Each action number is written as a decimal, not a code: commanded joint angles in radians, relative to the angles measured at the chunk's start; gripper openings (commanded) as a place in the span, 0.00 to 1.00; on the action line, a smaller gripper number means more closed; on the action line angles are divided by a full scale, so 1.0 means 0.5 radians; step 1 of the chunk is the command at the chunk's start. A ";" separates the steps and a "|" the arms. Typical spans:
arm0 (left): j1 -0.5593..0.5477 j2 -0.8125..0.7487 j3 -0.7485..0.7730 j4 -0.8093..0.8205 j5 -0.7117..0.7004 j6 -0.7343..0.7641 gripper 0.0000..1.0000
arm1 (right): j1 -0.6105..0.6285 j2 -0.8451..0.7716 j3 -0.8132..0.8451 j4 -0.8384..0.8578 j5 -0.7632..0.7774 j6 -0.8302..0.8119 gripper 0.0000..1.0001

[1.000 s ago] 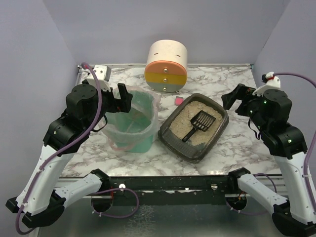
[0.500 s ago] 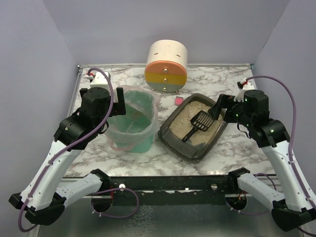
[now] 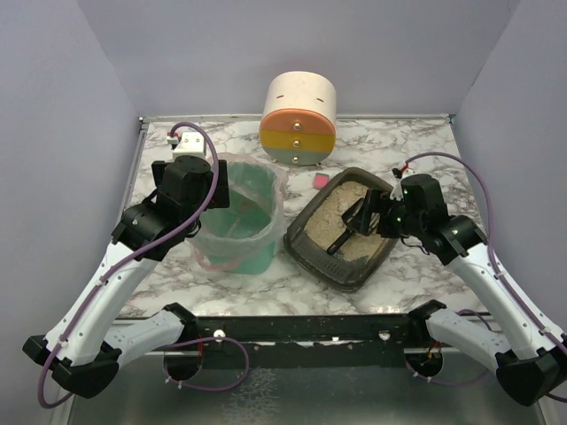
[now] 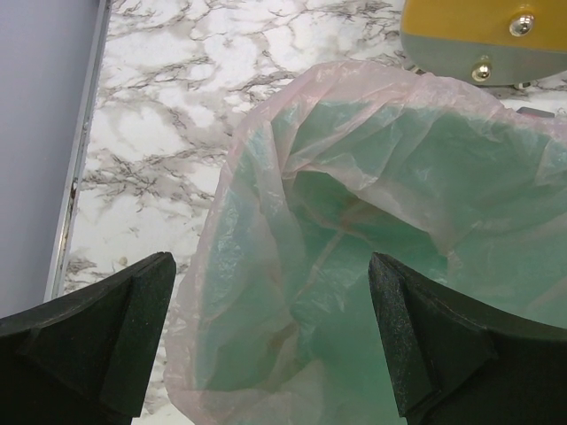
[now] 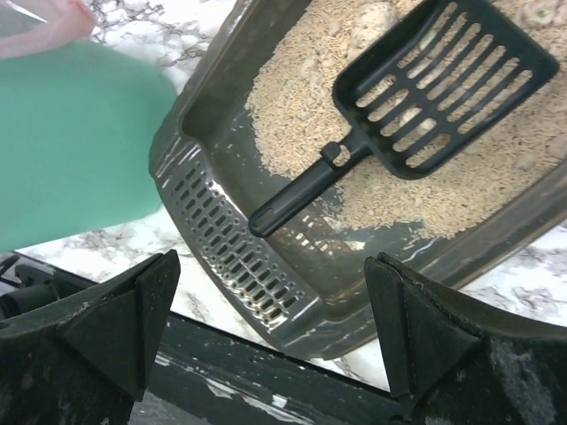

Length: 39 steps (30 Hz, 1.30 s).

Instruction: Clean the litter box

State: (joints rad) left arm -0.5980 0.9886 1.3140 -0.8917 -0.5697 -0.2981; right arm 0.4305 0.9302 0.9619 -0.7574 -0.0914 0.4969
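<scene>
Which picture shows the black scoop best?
The right wrist view: the scoop is close up, slots and handle clear. The top view shows it small, partly behind the right arm. The left wrist view misses it.

One litter box (image 3: 310, 254), one scoop (image 3: 339, 241), one bin (image 3: 241, 251), one cylinder (image 3: 299, 119).

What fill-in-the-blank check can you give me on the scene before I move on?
The black scoop lies in the litter box, on the beige ____.
The green bin is lined with a clear plastic ____.
The left gripper hovers over the bin with its jaws ____.
The right gripper hovers over the scoop's ____.
Missing words: litter; bag; open; handle.
</scene>
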 commanded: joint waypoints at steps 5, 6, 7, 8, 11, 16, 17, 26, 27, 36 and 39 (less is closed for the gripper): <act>-0.007 -0.051 -0.031 0.021 -0.100 0.050 0.99 | 0.275 0.146 -0.038 0.156 0.342 0.311 0.96; -0.007 -0.058 -0.027 0.017 -0.098 0.050 0.99 | 0.308 0.167 -0.036 0.156 0.391 0.343 0.97; -0.007 -0.061 -0.024 0.016 -0.092 0.053 0.99 | 0.336 0.189 -0.036 0.160 0.436 0.373 0.97; -0.007 -0.064 -0.021 0.013 -0.089 0.055 0.99 | 0.361 0.206 -0.036 0.166 0.479 0.402 0.97; -0.007 -0.063 -0.023 -0.001 -0.079 0.053 0.99 | 0.414 0.258 -0.063 0.187 0.597 0.489 0.99; -0.007 -0.055 -0.055 -0.004 -0.056 0.031 0.99 | 0.430 0.390 -0.114 0.245 0.736 0.605 1.00; -0.007 -0.052 -0.058 -0.005 -0.050 0.024 0.99 | 0.429 0.425 -0.122 0.253 0.755 0.631 1.00; -0.007 -0.068 -0.077 -0.007 -0.026 0.025 0.99 | 0.431 0.796 -0.033 0.185 0.880 0.981 1.00; -0.007 -0.078 -0.081 -0.007 -0.028 0.028 0.99 | 0.431 0.844 0.000 0.149 0.898 1.016 1.00; -0.007 -0.120 -0.101 -0.012 -0.051 0.044 0.99 | 0.448 1.102 0.148 0.065 0.900 1.186 0.90; -0.007 -0.125 -0.094 -0.013 -0.048 0.047 0.99 | 0.455 1.111 0.168 0.061 0.936 1.217 0.82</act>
State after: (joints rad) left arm -0.5980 0.9386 1.2690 -0.8928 -0.5873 -0.2867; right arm 0.6476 1.4734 1.0142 -0.6975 0.3237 1.0496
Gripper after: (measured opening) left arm 0.990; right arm 0.861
